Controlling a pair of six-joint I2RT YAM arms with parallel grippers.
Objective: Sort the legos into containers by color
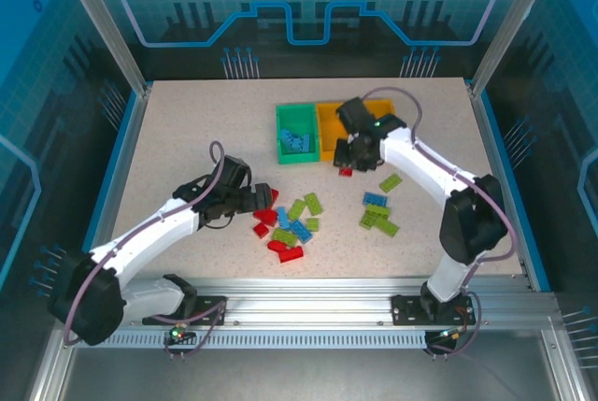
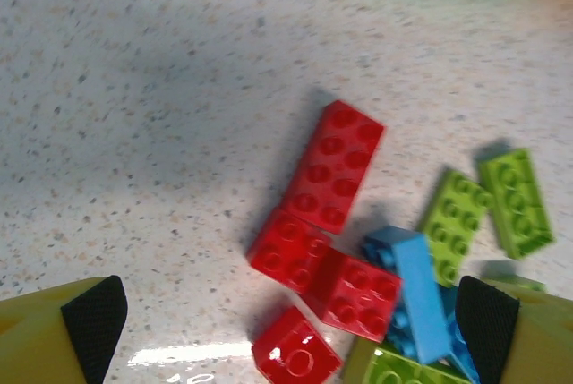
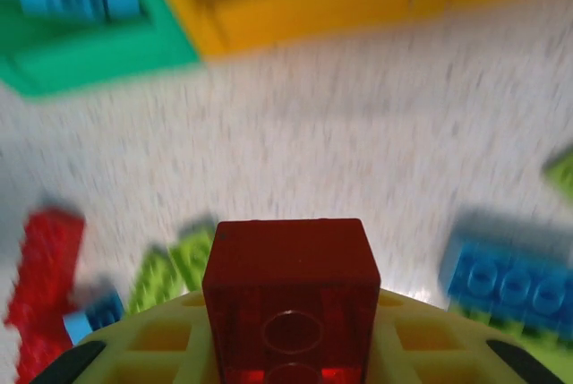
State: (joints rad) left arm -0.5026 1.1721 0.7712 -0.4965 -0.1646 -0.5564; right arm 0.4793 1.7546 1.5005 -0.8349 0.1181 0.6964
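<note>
Right tool [image 3: 295, 364] tight around red lego [image 3: 291, 277]

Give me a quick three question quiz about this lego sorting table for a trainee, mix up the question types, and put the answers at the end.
1. True or false: the left gripper is shut on a lime green brick.
2. Which colour are the small studded plastic bricks lying in the green open-top plastic bin? A red, B blue, C lime green.
3. Fill the gap: the right gripper is shut on a ___ studded plastic brick.
Key: 1 false, it is open; 2 B; 3 red.
</note>
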